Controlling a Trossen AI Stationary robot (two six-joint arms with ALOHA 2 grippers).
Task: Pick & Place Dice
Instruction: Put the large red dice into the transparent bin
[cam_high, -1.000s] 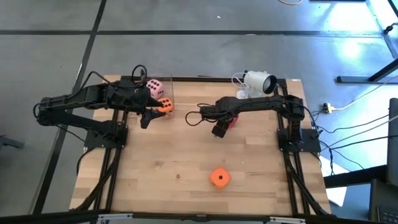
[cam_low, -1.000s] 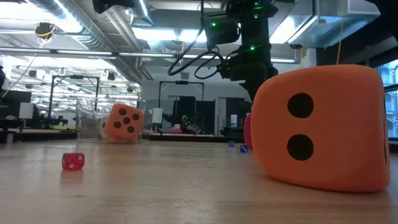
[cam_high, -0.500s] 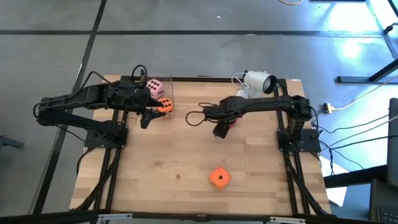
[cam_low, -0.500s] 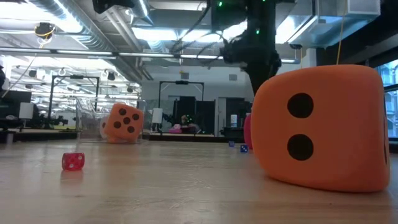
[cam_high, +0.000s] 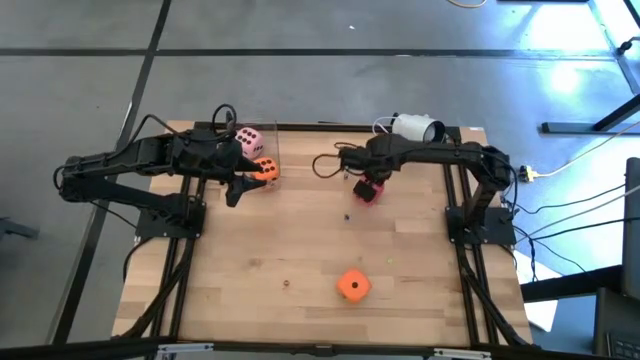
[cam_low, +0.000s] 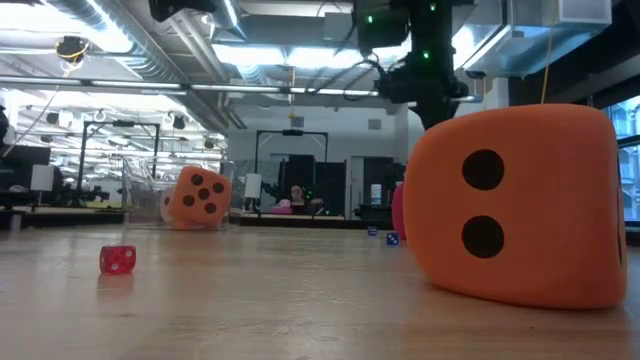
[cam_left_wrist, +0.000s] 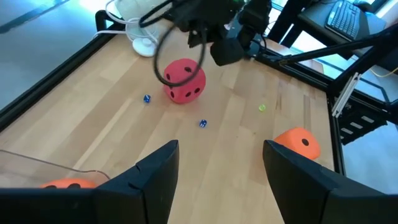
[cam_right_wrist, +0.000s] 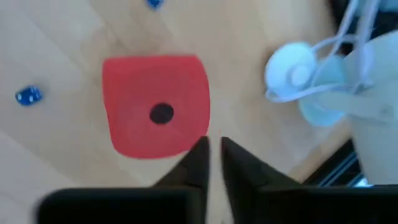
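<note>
The red die (cam_right_wrist: 155, 102) sits on the wooden table toward the far right, one pip up, also seen in the high view (cam_high: 370, 193). My right gripper (cam_right_wrist: 211, 149) hangs shut just above its edge, pointing down, with nothing between the fingers. A pale pink die (cam_high: 250, 139) and an orange die (cam_high: 264, 168) lie at the far left in a clear container (cam_left_wrist: 37, 163). My left gripper (cam_left_wrist: 217, 168) waits open beside them. A second orange die (cam_high: 352, 285) rests near the front edge.
A white fan-like device (cam_high: 412, 130) stands at the far right edge, close behind the red die. Tiny blue dice (cam_left_wrist: 147, 98) (cam_left_wrist: 203, 124) lie around the red die, and a tiny red die (cam_low: 117, 260) lies near the front. Bare wood spans the table's middle.
My right gripper has risen and gone from the table's middle toward the far edge, so that it now hangs over the red die. The red die has stayed where it was.
</note>
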